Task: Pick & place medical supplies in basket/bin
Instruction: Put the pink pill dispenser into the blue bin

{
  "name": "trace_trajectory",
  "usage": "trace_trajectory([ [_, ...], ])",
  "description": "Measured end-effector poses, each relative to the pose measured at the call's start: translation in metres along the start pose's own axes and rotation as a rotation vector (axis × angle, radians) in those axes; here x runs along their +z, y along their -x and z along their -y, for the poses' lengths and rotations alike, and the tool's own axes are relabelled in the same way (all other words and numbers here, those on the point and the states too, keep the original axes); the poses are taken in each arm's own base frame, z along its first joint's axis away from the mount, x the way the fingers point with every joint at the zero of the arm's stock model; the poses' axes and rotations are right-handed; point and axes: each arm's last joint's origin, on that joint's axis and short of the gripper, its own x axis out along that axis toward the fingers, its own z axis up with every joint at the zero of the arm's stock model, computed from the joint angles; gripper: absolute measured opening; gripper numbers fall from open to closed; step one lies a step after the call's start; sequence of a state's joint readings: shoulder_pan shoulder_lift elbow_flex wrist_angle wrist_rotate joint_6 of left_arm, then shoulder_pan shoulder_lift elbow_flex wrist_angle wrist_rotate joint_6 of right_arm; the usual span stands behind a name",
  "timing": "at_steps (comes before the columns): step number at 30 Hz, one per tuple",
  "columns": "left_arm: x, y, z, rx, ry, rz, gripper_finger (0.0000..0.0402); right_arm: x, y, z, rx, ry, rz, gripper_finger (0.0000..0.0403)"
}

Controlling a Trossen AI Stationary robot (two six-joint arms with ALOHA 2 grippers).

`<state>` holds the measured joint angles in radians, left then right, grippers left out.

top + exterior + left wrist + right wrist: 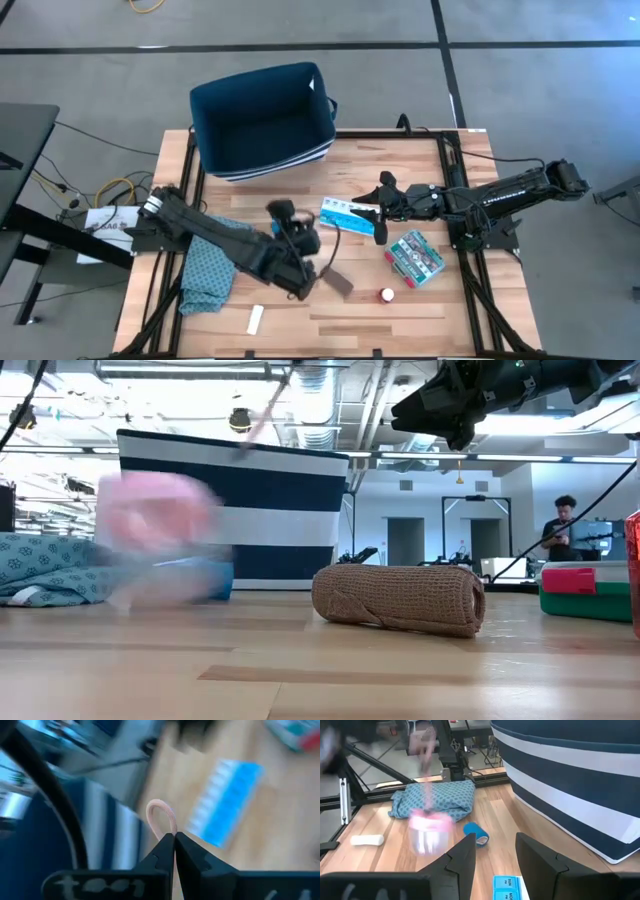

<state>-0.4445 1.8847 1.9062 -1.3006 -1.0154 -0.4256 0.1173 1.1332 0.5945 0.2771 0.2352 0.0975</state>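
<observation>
My left gripper (174, 840) is shut on a thin pink strip. It hovers over the table's middle (285, 218), near the navy striped bin (262, 120). The pink roll (155, 510) hangs blurred below it, also seen in the right wrist view (427, 825). My right gripper (495, 852) is open and holds nothing; it floats above the light blue pill organiser (350, 215). The brown roll (400, 598), the teal-red-white box (415, 257), the red-white cap (386, 295), the white stick (255, 318) and a small blue roll (476, 832) lie on the table. My left gripper pinches the pink roll's loose strip, which stands out past the fingertips as a small loop (162, 817). The strip runs down from the gripper as a thin line (265, 410) to the roll. The roll hangs below, off the table and blurred.
A teal patterned cloth (205, 275) lies at the table's left, under the left arm. The bin stands at the far edge. Bare wood shows along the near edge between the white stick and the cap. A person stands far back in the room (562, 525).
</observation>
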Motion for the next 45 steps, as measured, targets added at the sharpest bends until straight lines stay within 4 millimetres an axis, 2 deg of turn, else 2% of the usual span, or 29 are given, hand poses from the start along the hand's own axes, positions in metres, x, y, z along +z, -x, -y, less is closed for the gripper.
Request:
trace_trajectory([
  [7,0.04,0.026,-0.064,0.225,0.012,0.145,0.0,0.002,0.0,0.0,0.001,-0.001,0.011,0.0131],
  [12,0.058,0.036,-0.122,0.578,0.002,0.142,0.0,-0.001,0.0,0.0,0.0,0.002,-0.002,0.0131],
  [16,0.061,0.021,-0.174,0.659,0.092,0.063,0.0,0.0,0.0,0.0,-0.001,0.001,-0.002,0.0131],
  [20,0.053,0.006,-0.228,0.761,0.207,-0.02,0.0,-0.001,0.0,0.0,-0.001,0.002,-0.004,0.0131],
  [24,0.044,-0.015,-0.255,0.807,0.241,-0.088,0.0,-0.001,0.0,0.001,-0.003,0.004,-0.008,0.0131],
  [30,0.025,-0.048,-0.267,0.613,0.355,-0.088,0.0,-0.001,0.0,0.001,-0.004,0.044,-0.008,0.0131],
  [36,-0.007,-0.094,-0.262,0.452,0.372,-0.29,0.0,-0.001,0.0,0.001,-0.004,0.047,-0.008,0.0131],
  [40,-0.029,-0.124,-0.247,0.339,0.32,-0.443,0.0,-0.001,0.0,0.001,-0.004,0.047,-0.007,0.0131],
  [45,-0.056,-0.155,-0.224,0.292,0.208,-0.587,0.0,-0.001,0.0,0.001,-0.004,0.053,-0.004,0.0131],
])
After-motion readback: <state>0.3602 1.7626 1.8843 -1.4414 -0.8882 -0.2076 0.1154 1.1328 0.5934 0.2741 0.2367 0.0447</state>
